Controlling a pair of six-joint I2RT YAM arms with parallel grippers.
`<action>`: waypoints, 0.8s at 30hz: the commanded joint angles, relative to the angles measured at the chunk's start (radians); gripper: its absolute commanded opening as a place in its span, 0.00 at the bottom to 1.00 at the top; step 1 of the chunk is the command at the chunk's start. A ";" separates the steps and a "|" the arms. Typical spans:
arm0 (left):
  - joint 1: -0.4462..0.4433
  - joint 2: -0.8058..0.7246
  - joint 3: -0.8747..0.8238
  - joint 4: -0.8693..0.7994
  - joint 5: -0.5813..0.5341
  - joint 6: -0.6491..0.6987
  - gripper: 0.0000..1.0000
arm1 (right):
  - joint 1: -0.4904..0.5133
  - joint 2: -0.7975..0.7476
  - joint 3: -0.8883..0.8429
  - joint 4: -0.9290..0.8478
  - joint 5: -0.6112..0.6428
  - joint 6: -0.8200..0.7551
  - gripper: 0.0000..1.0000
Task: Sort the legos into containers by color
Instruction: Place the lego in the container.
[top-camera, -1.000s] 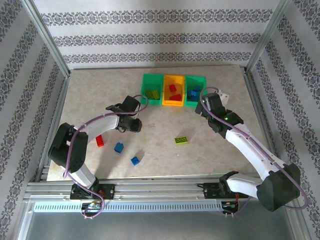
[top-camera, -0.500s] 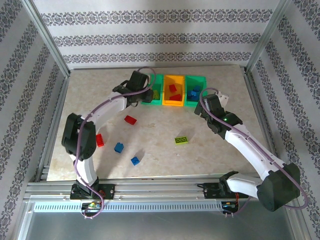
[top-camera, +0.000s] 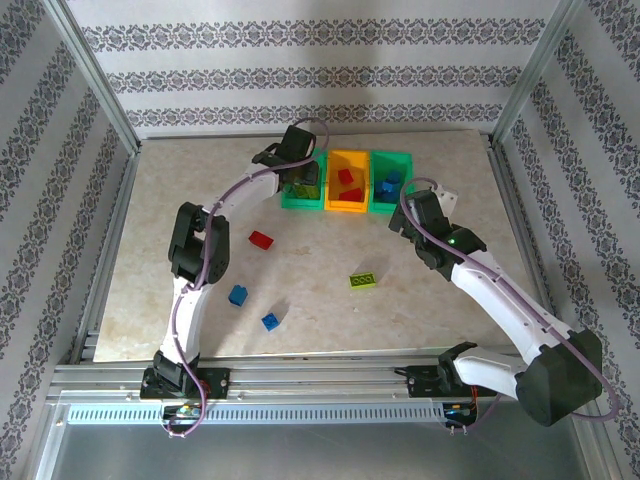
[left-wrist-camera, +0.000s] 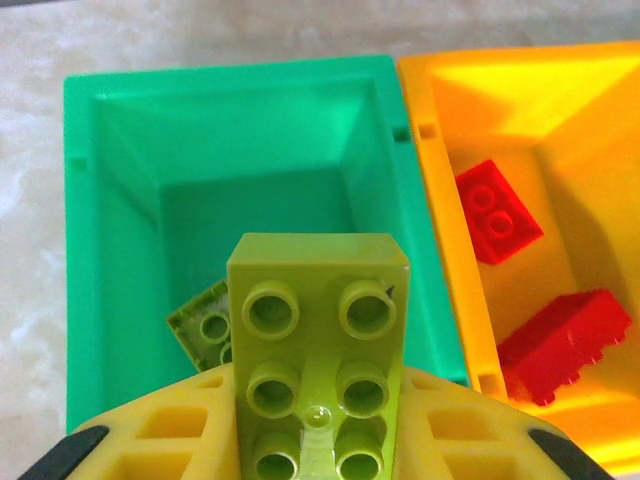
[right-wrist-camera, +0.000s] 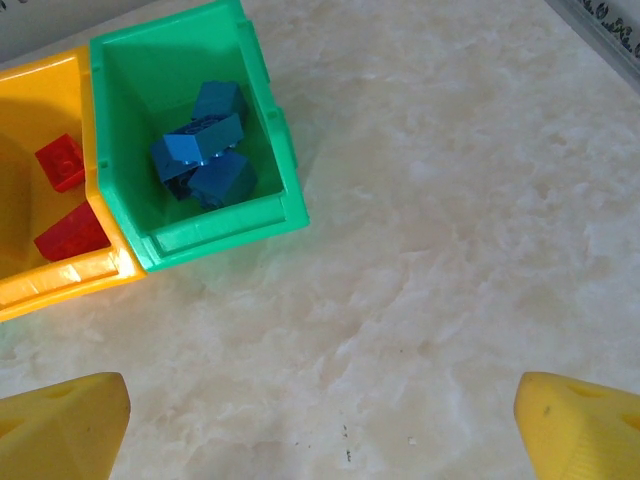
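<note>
Left gripper (left-wrist-camera: 318, 425): clamped on a lime brick (left-wrist-camera: 318, 330), which is held studs up above the left green bin (left-wrist-camera: 110, 200).

Left green bin: a second lime brick (left-wrist-camera: 205, 325) is seen lying inside, partly hidden by the held one.

Orange bin (left-wrist-camera: 440, 180): set touching the left green bin. Two red bricks (left-wrist-camera: 498, 212) are contained in it.

Right green bin (right-wrist-camera: 270, 130): set against the other side of the orange bin. A small heap of blue bricks (right-wrist-camera: 205, 145) is held in it.

Right gripper (right-wrist-camera: 320, 430): fingers spread wide apart with nothing between them, positioned over the bare table (top-camera: 180, 200) just beside the right green bin.

Table: a loose red brick (top-camera: 261, 239), two loose blue bricks (top-camera: 237, 295) and a loose lime brick (top-camera: 364, 279) are scattered well apart from the bins.
</note>
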 joint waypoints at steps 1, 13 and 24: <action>0.017 0.048 0.075 -0.056 -0.032 0.001 0.23 | 0.016 -0.007 -0.005 -0.014 0.010 0.017 0.98; 0.022 0.113 0.127 -0.062 -0.040 -0.015 0.41 | 0.040 -0.013 -0.002 -0.015 0.031 0.006 0.99; 0.022 0.066 0.110 -0.053 -0.029 -0.021 0.51 | 0.075 -0.013 0.004 -0.015 0.061 -0.015 0.98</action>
